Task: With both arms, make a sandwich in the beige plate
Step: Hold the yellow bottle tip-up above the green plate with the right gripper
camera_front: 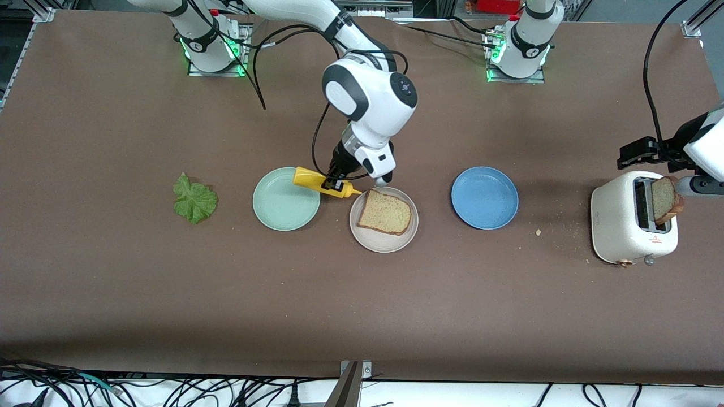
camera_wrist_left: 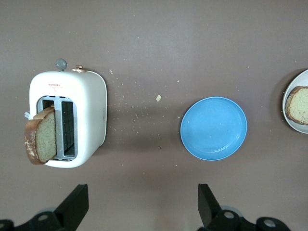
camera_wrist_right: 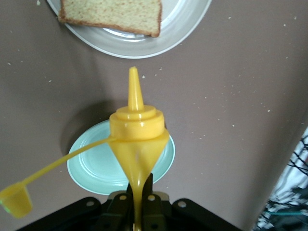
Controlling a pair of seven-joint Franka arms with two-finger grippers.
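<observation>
A slice of brown bread [camera_front: 386, 212] lies on the beige plate [camera_front: 384, 246] at mid-table. My right gripper [camera_front: 334, 185] is shut on a yellow squeeze bottle [camera_front: 314, 180], held tilted above the table between the mint-green plate and the beige plate. In the right wrist view the bottle [camera_wrist_right: 137, 130] points its nozzle at the beige plate [camera_wrist_right: 159, 45], and its cap hangs loose on a strap. A second bread slice [camera_front: 664, 199] sticks up from a white toaster [camera_front: 622, 220]. My left gripper [camera_wrist_left: 142, 192] hangs open and empty beside the toaster [camera_wrist_left: 86, 110]. A green lettuce leaf [camera_front: 194, 199] lies toward the right arm's end.
A mint-green plate [camera_front: 285, 199] sits beside the beige plate toward the right arm's end. A blue plate [camera_front: 485, 197] stands between the beige plate and the toaster. Crumbs dot the brown table near the toaster.
</observation>
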